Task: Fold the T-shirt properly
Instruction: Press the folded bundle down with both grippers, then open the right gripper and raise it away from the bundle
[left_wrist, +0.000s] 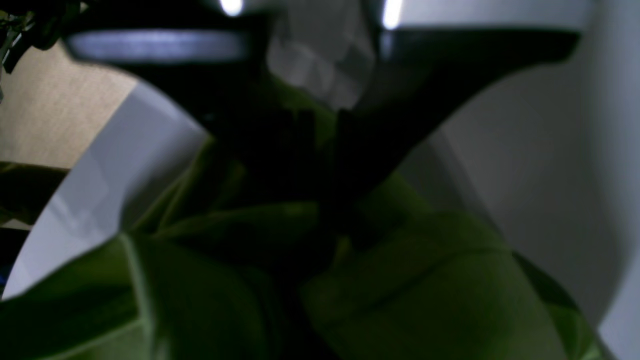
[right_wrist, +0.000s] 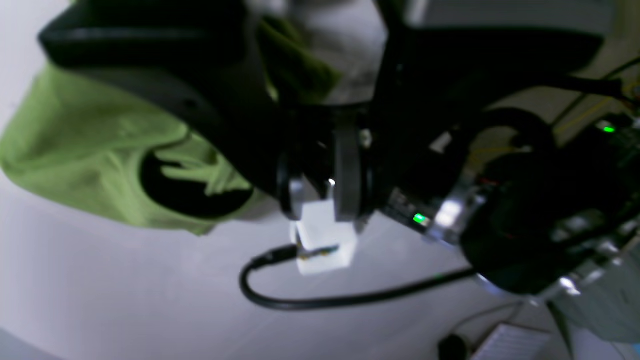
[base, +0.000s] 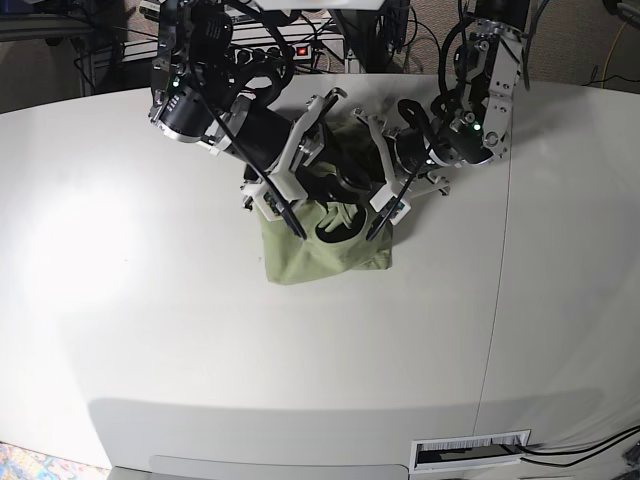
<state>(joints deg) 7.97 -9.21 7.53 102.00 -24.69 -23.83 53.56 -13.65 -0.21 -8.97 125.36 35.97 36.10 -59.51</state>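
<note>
On the white table (base: 200, 330), the T-shirt (base: 320, 255) lay bunched in a small heap a little toward 12 o'clock of center. The right gripper (base: 290, 215) at its 10 o'clock and the left gripper (base: 385, 205) at its 2 o'clock were both at the cloth; whether either pinched a fold of it was unclear.

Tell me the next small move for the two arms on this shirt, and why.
Probably lower both ends onto the white table: the olive-green thin-fabric T-shirt lies bunched, with the left gripper and right gripper both at its upper edge. Whether either grips cloth is unclear.
</note>
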